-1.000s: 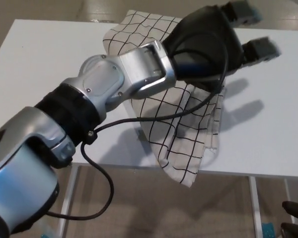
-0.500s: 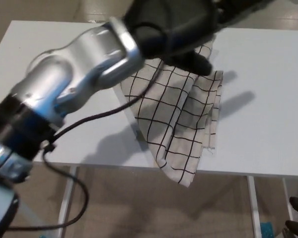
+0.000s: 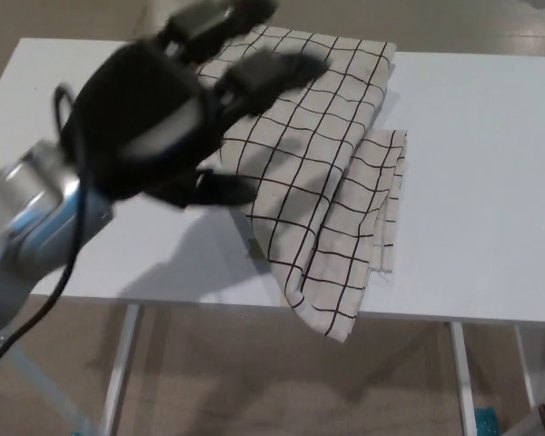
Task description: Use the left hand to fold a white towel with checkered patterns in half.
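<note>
A white towel with a black check pattern [image 3: 327, 154] lies folded over itself on the white table [image 3: 472, 182]. Its top layer runs from the far edge down the middle, a narrower lower layer shows at its right, and one corner hangs over the table's near edge. My left hand [image 3: 163, 118] hovers blurred above the table at the towel's left side, open, its fingers spread and pointing toward the towel's far right corner, holding nothing. The silver forearm [image 3: 27, 236] comes in from the lower left. My right hand's dark fingertips show at the lower right.
The table's thin white legs [image 3: 123, 363] stand on a beige floor below the near edge. Bare table surface stretches to the right of the towel and along the left end behind my arm.
My left hand has swung from over the towel's right side back to the left and come off the cloth. The towel now shows mostly uncovered, folded.
</note>
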Robot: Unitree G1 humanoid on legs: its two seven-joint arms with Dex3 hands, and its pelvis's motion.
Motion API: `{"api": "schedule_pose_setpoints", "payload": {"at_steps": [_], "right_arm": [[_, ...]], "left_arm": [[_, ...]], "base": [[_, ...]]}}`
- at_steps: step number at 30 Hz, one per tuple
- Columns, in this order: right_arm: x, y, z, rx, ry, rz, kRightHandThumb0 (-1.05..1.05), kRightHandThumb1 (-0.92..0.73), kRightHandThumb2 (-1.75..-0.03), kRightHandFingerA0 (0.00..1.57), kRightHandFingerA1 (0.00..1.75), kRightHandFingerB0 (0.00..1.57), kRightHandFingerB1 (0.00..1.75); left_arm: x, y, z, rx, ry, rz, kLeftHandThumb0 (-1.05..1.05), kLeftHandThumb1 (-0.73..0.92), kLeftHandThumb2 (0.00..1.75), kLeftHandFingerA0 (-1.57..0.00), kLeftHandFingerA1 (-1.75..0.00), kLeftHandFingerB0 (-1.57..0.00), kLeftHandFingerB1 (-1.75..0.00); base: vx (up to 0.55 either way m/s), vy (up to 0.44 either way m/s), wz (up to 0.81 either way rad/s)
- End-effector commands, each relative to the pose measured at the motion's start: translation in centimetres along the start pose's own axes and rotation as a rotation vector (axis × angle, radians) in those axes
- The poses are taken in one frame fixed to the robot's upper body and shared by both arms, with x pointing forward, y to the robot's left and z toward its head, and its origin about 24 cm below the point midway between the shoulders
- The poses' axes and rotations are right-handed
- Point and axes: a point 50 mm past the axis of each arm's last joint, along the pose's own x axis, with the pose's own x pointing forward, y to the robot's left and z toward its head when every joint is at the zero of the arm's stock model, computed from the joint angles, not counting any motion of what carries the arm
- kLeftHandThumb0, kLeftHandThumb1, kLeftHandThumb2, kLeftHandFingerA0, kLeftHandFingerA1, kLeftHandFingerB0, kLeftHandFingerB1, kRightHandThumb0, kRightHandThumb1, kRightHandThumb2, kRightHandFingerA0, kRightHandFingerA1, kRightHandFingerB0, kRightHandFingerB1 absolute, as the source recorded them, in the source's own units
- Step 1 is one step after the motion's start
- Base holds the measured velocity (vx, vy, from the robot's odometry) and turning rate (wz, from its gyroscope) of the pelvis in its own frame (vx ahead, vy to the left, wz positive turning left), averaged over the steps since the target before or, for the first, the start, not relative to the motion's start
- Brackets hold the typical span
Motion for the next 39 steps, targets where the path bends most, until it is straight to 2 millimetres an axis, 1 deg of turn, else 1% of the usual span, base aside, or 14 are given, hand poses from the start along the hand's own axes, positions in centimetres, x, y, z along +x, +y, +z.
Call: {"api": "schedule_pose_setpoints", "payload": {"at_steps": [1,2,3,4,7,8,9,10,11,12,21,22,29,39], "right_arm": [[-1.0,-3.0,0.3,0.112,0.029,-0.078,-0.55,-0.48,-0.91,0.39,0.64,0.29,0.54],[-1.3,-3.1,0.2,0.111,0.041,-0.075,-0.58,-0.60,-0.61,0.37,0.56,0.38,0.44],[-1.4,-3.0,0.1,0.113,0.046,-0.072,-0.58,-0.60,-0.61,0.37,0.56,0.38,0.44],[-1.5,-2.9,0.0,0.117,0.050,-0.068,-0.54,-0.63,-0.59,0.39,0.57,0.39,0.44],[-2.1,-2.4,-0.3,0.141,0.065,-0.054,-0.51,-0.63,-0.59,0.39,0.60,0.39,0.46],[-2.7,-2.0,-0.7,0.153,0.074,-0.048,-0.50,-0.63,-0.59,0.40,0.60,0.39,0.46],[-2.9,-1.9,-0.8,0.156,0.077,-0.045,-0.50,-0.63,-0.59,0.40,0.60,0.39,0.46],[-3.2,-1.8,-1.0,0.153,0.081,-0.040,-0.50,-0.63,-0.59,0.40,0.60,0.40,0.47],[-3.5,-1.6,-1.1,0.149,0.086,-0.034,-0.50,-0.63,-0.59,0.40,0.60,0.40,0.47],[-3.8,-1.5,-1.3,0.144,0.095,-0.028,-0.49,-0.63,-0.59,0.40,0.60,0.40,0.47],[-3.9,-0.7,-1.6,0.117,0.140,0.006,-0.46,-0.63,-0.58,0.40,0.58,0.39,0.45],[-3.9,-0.4,-1.7,0.124,0.140,0.014,-0.46,-0.62,-0.58,0.40,0.57,0.40,0.46],[-4.0,0.5,-2.4,0.160,0.154,0.035,-0.45,-0.63,-0.58,0.40,0.58,0.40,0.46],[-4.2,1.3,-3.3,0.112,0.159,0.055,-0.45,-0.64,-0.58,0.40,0.59,0.39,0.46]], "left_arm": [[-15.5,1.6,3.2,-1.122,0.059,-0.207,-0.79,0.66,0.61,-0.44,-0.38,-0.48,-0.36],[-18.2,1.2,3.1,-1.241,0.163,-0.241,-0.79,0.55,0.94,-0.48,-0.53,-0.43,-0.47],[-19.6,1.4,3.2,-1.302,0.202,-0.248,-0.79,0.55,0.94,-0.48,-0.53,-0.43,-0.47],[-20.0,0.9,3.4,-1.325,0.219,-0.267,-0.78,0.67,0.61,-0.53,-0.41,-0.52,-0.37],[-20.9,-0.2,4.0,-1.408,0.253,-0.329,-0.71,0.65,0.60,-0.57,-0.42,-0.55,-0.38],[-21.4,-1.0,4.3,-1.460,0.272,-0.367,-0.74,0.57,0.93,-0.58,-0.57,-0.47,-0.48],[-21.6,-1.3,4.4,-1.479,0.279,-0.381,-0.74,0.57,0.93,-0.58,-0.57,-0.47,-0.48],[-21.9,-1.8,4.6,-1.507,0.295,-0.400,-0.68,0.60,0.62,-0.61,-0.45,-0.58,-0.40],[-22.2,-2.2,4.7,-1.537,0.310,-0.419,-0.68,0.60,0.62,-0.61,-0.45,-0.58,-0.40],[-22.6,-2.7,4.8,-1.558,0.339,-0.439,-0.65,0.54,0.92,-0.59,-0.59,-0.52,-0.53],[-24.5,-5.5,4.8,-1.553,0.573,-0.527,-0.81,0.58,0.93,-0.67,-0.57,-0.65,-0.52],[-24.8,-6.5,4.7,-1.548,0.621,-0.493,-0.71,0.61,0.59,-0.71,-0.46,-0.73,-0.44],[-25.9,-10.8,4.1,-1.506,0.858,-0.241,-0.65,0.58,0.58,-0.80,-0.48,-0.75,-0.44],[-27.7,-17.0,3.6,-1.070,1.379,0.121,-0.69,0.58,0.59,-0.64,-0.42,-0.63,-0.42]], "base": [[0.00,0.000,0.00],[0.00,0.000,0.00],[0.00,0.000,0.00],[0.00,0.000,0.00],[0.00,0.000,0.00],[0.00,0.000,0.00],[0.00,0.000,0.00],[0.00,0.000,0.00],[0.00,0.000,0.00],[0.00,0.000,0.00],[0.00,0.000,0.00],[0.00,0.000,0.00],[0.00,0.000,0.00],[0.00,0.000,0.00]]}}
